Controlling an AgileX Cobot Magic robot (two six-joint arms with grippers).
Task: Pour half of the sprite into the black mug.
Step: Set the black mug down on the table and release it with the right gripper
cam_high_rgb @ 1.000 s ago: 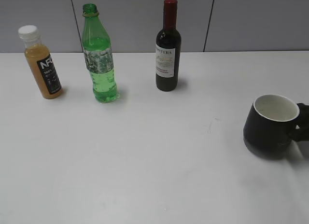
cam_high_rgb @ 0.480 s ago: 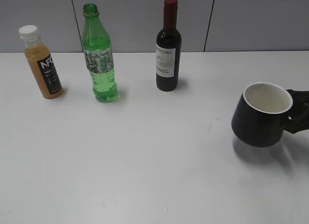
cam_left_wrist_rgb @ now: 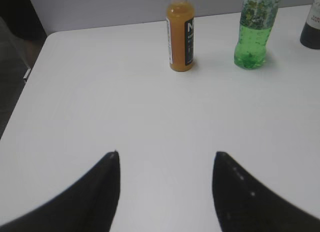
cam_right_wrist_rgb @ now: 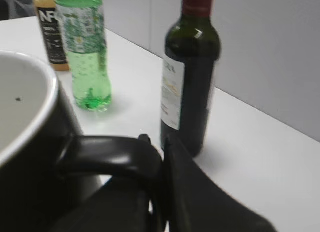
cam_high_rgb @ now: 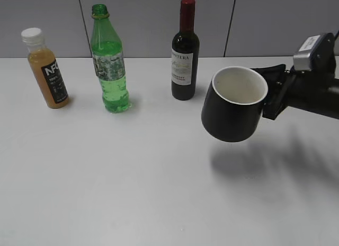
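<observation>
Black mug (cam_high_rgb: 234, 104) carried clear of the table (cam_high_rgb: 132, 172), tilted, right of the wine bottle (cam_high_rgb: 185, 51), clamped by its handle (cam_right_wrist_rgb: 112, 157) in the right gripper (cam_high_rgb: 275, 92). Sprite (cam_high_rgb: 108, 59) standing capped left of the wine bottle, juice bottle (cam_high_rgb: 46, 68) farther left. Left gripper (cam_left_wrist_rgb: 166, 164) spread apart, grasping nothing.

The setting is a robot test bench in a lab or office-type room. Evidence: a plain white table (cam_high_rgb: 132, 193) backed by grey wall panels (cam_high_rgb: 153, 23) with vertical seams (no household furnishing in view). Three drink bottles, an orange juice bottle (cam_high_rgb: 46, 68), a green soda bottle (cam_high_rgb: 108, 60) and a wine bottle (cam_high_rgb: 185, 52), stand in a row as staged props.
</observation>
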